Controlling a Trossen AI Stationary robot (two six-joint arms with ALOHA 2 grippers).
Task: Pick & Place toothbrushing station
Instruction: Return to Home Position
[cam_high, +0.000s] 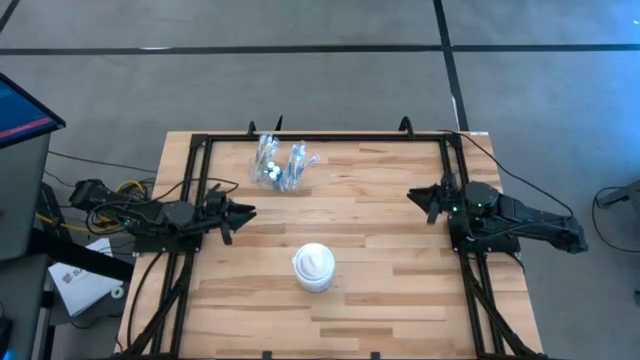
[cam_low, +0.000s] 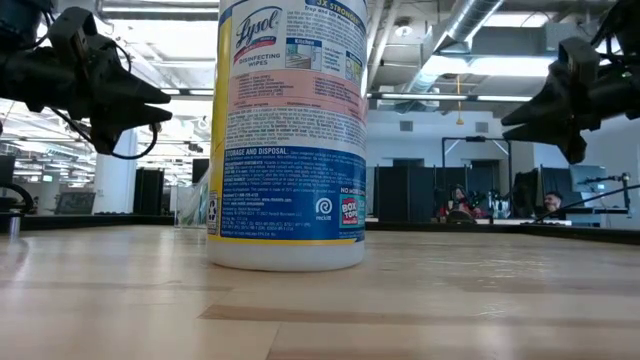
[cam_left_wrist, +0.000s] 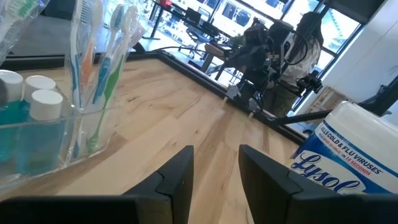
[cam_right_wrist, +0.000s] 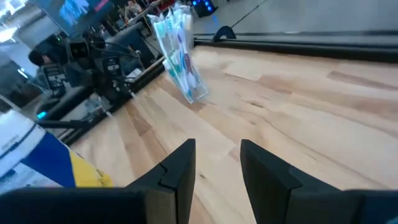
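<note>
Fingers narrowly parted, holding nothing, on both left gripper (cam_left_wrist: 216, 155) and right gripper (cam_right_wrist: 217, 149).

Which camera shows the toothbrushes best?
The left wrist view: the toothbrushes stand close up in their clear organizer, colours plain. The right wrist view shows them farther off, the high view tiny; in the low view the Lysol tub mostly blocks them.

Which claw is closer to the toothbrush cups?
The left claw. It sits at the left side of the table, a short way from the toothbrush cups. The right claw sits at the right side, much farther away.
</note>
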